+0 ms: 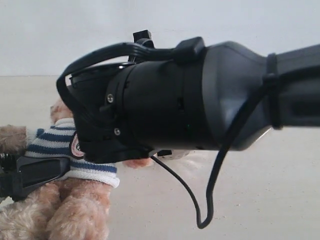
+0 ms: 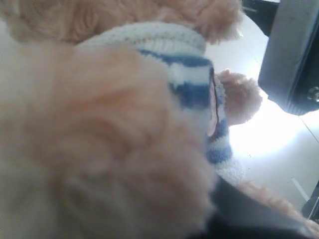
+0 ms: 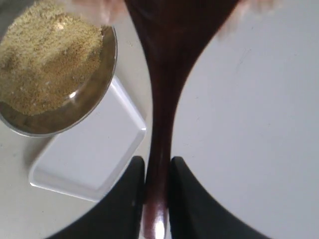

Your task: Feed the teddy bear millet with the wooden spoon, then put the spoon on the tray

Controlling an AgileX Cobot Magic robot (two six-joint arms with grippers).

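Right now my right jaws pinch the slim handle of the spoon (image 3: 158,99), its bowl close to the bear (image 1: 65,200); I can't tell whether my left jaws are closed, and I fear the handle twisting and dumping its load onto the bear.

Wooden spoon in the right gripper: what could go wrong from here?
1. The right gripper pinches the spoon only at its slim handle, so it may twist or slip.
2. The right arm hides most of the head of the bear in the exterior view, so the spoon may miss its mouth.
3. The bowl of millet stands close to the tray; setting the spoon down might bump it.
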